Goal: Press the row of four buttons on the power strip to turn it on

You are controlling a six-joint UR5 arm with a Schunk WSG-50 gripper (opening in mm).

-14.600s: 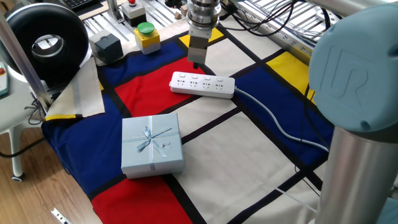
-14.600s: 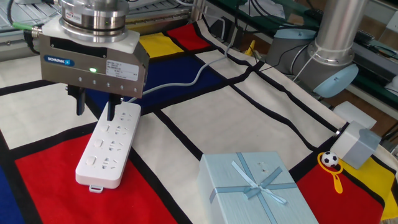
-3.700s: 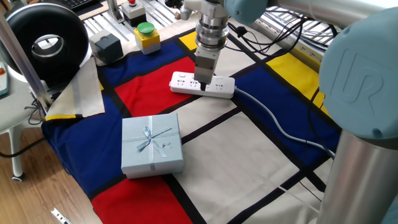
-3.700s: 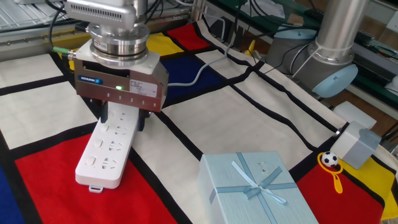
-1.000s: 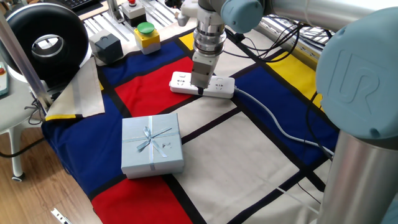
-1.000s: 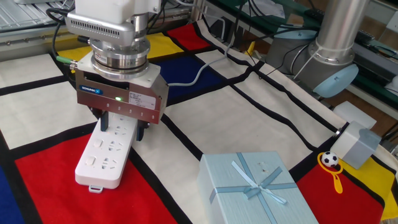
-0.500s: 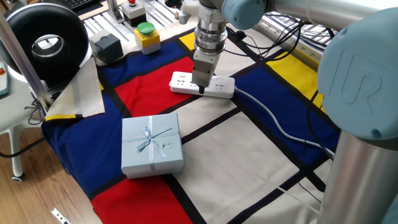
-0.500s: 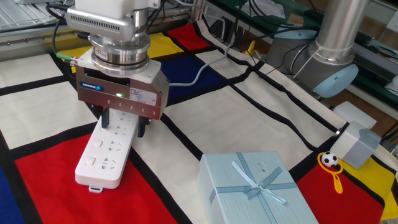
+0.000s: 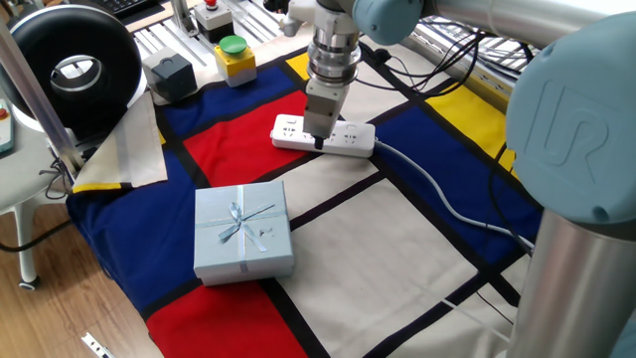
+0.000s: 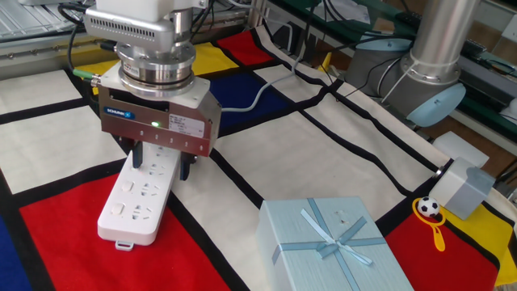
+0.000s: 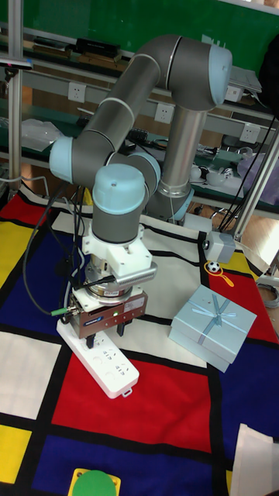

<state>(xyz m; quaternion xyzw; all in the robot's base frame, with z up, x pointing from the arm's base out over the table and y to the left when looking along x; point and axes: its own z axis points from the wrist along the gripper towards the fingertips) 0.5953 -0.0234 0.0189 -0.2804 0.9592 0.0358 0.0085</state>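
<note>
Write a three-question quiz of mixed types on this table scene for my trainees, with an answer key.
1. True or false: the gripper is directly above the power strip.
2. What colour ribbon ties the gift box? A) red B) pale blue C) green
3. Fill in: the power strip's cable is pale ____.

Key: 1 true; 2 B; 3 grey.
</note>
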